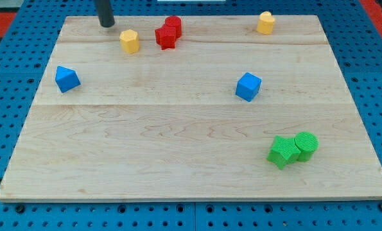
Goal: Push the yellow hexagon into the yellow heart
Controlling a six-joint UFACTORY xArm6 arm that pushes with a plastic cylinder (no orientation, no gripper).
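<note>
The yellow hexagon (pixel 130 41) lies near the view's top left on the wooden board (pixel 178 160). The yellow heart (pixel 265 22) lies at the view's top right, far from the hexagon. My tip (pixel 107 24) rests on the board just up and to the left of the yellow hexagon, a small gap away. Two red blocks (pixel 168 33) stand touching each other just right of the hexagon, between it and the heart.
A blue block (pixel 67 79) lies at the left edge. A blue cube (pixel 248 86) lies right of centre. Two green blocks (pixel 293 149) touch each other at the lower right. A blue pegboard (pixel 11 96) surrounds the board.
</note>
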